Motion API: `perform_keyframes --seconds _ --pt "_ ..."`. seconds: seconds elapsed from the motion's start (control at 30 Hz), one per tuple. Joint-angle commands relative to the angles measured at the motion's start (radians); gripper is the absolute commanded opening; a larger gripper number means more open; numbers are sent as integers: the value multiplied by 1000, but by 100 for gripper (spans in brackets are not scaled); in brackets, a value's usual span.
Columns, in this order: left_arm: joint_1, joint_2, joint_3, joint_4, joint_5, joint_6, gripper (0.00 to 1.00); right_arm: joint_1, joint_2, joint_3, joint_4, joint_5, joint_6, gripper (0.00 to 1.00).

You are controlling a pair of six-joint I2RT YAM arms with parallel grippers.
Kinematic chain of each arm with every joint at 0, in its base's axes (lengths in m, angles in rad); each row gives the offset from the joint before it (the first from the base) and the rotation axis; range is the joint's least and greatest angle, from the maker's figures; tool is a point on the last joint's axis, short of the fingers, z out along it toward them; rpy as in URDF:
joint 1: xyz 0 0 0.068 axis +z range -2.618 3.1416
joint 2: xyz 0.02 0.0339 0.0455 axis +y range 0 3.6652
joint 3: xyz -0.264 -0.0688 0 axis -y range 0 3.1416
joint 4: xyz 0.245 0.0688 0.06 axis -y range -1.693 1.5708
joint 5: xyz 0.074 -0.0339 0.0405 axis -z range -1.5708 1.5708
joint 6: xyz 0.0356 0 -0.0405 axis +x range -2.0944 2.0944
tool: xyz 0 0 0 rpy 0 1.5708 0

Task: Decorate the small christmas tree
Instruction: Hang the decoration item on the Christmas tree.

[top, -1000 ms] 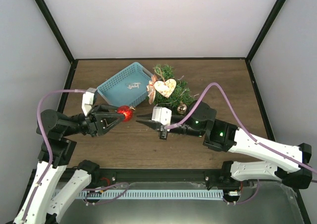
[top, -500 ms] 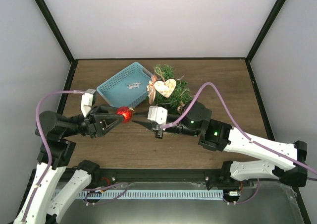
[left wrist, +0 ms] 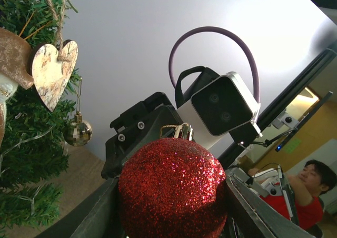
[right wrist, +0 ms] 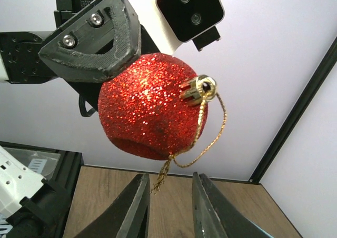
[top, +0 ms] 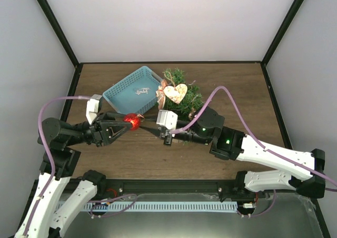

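Claws face each other from above: left claw (top: 125, 124) grips a red bauble (top: 131, 121), right claw (top: 149, 127) points at it, small christmas tree (top: 181, 97) just beyond that claw. Left wrist: tree left of the gripped bauble. Right wrist: jaws slightly parted, empty, beneath the bauble's gold cap (right wrist: 198, 88).

**Q:** Item?
**A:** Small christmas tree (top: 194, 97), a bushy green artificial fir with needle branches.
**Q:** Condition?
**A:** Upright, partly dressed. It carries a wooden heart (top: 175, 93) on twine and a small gold bauble (left wrist: 78, 132) hanging lower down.
**Q:** Location?
**A:** Just beside the right-hand corner of the light-blue basket (top: 124, 81).
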Motion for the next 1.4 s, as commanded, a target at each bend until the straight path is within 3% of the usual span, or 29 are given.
perform_keyframes --seconds 0.0,0.27,0.63,0.8,0.93,1.17,1.37 --pt "-3 -11 -4 7 13 0 39 9 2 25 34 23 11 25" --pt "-3 -12 -13 9 13 3 39 10 0 22 50 -10 15 17" --pt "-3 -11 -27 17 13 6 39 10 -13 0 72 -14 23 19" --pt "-3 -13 -26 17 13 6 39 10 -2 4 44 -14 11 5" --pt "-2 -8 -31 -19 13 57 39 10 -23 5 -14 49 -10 1" --pt "-2 -17 -71 -229 -49 299 39 10 -131 -13 -220 176 -86 1" --pt "-6 -46 -210 -142 -88 293 37 8 -166 -2 -400 214 -95 1"
